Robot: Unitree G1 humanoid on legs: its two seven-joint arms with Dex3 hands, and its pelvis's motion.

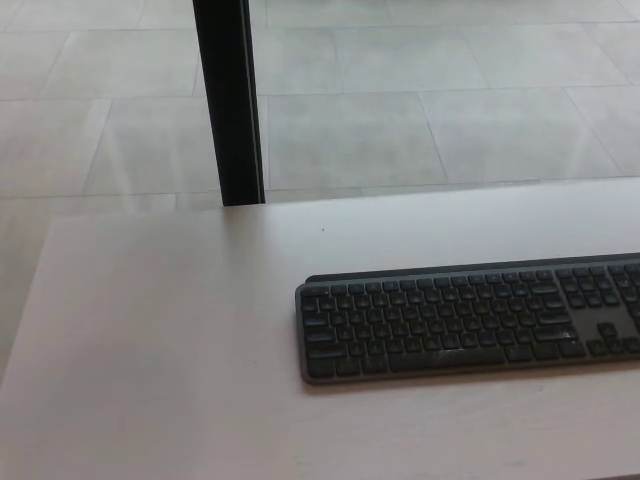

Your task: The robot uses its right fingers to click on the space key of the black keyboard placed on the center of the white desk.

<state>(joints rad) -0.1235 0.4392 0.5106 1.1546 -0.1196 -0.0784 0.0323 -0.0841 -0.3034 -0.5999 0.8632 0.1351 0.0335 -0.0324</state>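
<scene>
Keyboard [468, 320], black, lies flat on your white tabletop [160, 340], in the right half of the head view, its right end cut off by the picture's edge. You can see its long space key [447, 358] in the front row, with nothing touching it. Neither your left hand nor your right hand shows, so you cannot tell how their fingers stand. Beyond the tabletop's far edge a black post [230, 100] rises from the pale tiled floor [420, 120].

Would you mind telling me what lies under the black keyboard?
The black keyboard rests flat on the white desk. Whatever sits directly beneath it is covered and cannot be seen.
</scene>
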